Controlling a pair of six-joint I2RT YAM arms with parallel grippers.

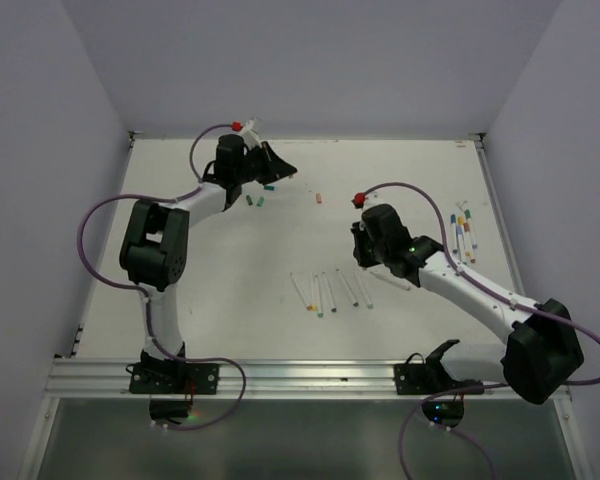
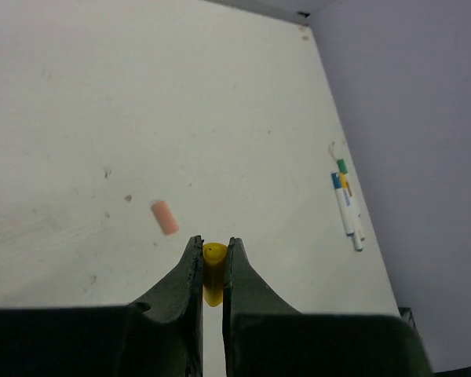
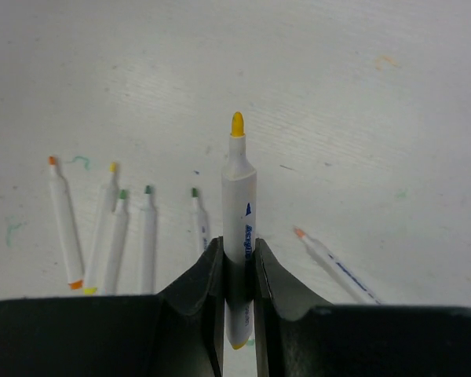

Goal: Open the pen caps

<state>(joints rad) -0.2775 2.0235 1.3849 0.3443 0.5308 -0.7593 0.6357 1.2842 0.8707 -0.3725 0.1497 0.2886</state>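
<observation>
The left claw (image 2: 213,245) pinches a yellow cap (image 2: 213,276). The right claw (image 3: 237,247) clenches an uncapped yellow-tipped pen (image 3: 239,184) over other pens (image 3: 147,236) lying on the bench (image 3: 377,118).

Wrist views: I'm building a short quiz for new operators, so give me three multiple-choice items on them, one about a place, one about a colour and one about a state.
1. Where is the orange cap in the left wrist view?
A. clamped in the left gripper
B. loose on the table, further left in that view than the fingertips
C. stuck on a pen

2. What colour is the tip of the pen in the right gripper?
A. green
B. blue
C. yellow

3. How is that pen?
A. lying loose
B. clamped, far end capped
C. clamped, far tip bare

Answers:
1 B: it lies apart from the gripper, which is shut on a yellow cap.
2 C: the tip is plainly yellow.
3 C: the jaws pinch the barrel and no cap covers the tip.
</observation>
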